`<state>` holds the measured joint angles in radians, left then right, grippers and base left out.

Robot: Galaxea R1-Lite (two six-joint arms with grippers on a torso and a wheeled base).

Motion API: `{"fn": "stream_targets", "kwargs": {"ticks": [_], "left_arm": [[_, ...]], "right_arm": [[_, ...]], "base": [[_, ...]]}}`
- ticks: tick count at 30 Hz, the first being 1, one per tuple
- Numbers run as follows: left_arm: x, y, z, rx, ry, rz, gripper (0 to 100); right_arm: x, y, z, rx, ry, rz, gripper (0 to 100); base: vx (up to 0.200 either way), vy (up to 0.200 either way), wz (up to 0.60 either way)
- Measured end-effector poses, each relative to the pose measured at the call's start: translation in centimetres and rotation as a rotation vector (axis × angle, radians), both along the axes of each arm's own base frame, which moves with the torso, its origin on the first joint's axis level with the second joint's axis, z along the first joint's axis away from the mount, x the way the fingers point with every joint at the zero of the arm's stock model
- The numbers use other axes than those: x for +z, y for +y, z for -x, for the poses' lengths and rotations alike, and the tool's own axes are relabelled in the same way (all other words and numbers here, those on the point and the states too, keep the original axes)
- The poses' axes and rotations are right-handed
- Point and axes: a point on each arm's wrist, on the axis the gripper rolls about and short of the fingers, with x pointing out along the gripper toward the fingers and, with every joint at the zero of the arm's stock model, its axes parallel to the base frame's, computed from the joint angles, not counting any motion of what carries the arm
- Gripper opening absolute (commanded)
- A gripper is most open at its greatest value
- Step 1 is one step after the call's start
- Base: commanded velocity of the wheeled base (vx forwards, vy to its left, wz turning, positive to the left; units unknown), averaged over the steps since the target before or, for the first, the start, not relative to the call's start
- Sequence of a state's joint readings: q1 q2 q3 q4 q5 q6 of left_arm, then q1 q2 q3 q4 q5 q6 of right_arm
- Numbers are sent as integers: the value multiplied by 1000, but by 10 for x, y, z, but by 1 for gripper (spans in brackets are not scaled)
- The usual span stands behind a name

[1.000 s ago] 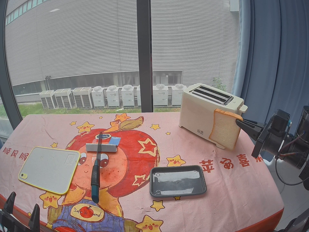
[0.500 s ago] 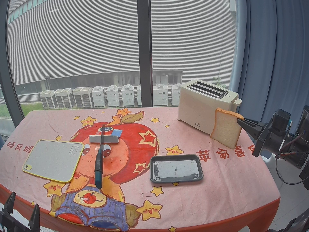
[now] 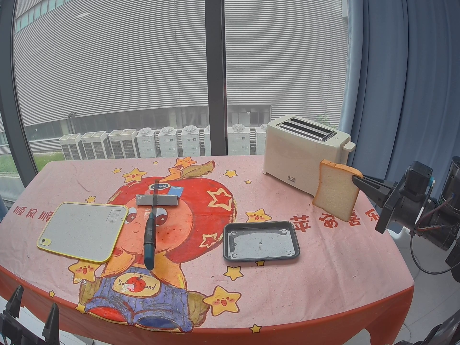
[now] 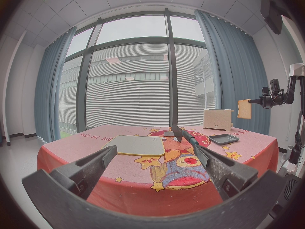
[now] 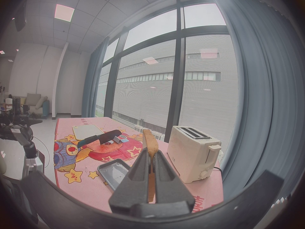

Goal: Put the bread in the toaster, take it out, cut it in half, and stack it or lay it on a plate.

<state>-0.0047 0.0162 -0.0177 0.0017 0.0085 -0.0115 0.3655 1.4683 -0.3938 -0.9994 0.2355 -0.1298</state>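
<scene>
My left gripper (image 3: 34, 307) waits wide open and empty off the tabletop's (image 3: 335, 274) near edge. On the tabletop, the cutting board (image 3: 81, 231), knife (image 3: 150, 231) and dark plate (image 3: 261, 240) lie untouched. The toaster (image 3: 299, 154) stands with both slots empty. The bread (image 3: 337, 190) hangs upright in the air just beside it, with my right gripper (image 3: 357, 182) closed tight on its edge. Toasting, cutting and plating all remain. The toaster bears a small dark mark (image 3: 292, 179), and red characters (image 3: 330, 221) cross the tabletop.
</scene>
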Motion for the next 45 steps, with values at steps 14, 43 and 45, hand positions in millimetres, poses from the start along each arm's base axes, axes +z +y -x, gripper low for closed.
{"fn": "stream_targets", "kwargs": {"ticks": [14,43,45], "left_arm": [[0,0,0,0,0,-1,100],[0,0,0,0,0,0,100],[0,0,0,0,0,0,100]], "right_arm": [[1,1,1,6,-4,-1,0],[-2,3,3,17,4,4,0],[-2,4,3,21,6,4,0]], "base": [[0,0,0],[0,166,0],[0,200,0]]}}
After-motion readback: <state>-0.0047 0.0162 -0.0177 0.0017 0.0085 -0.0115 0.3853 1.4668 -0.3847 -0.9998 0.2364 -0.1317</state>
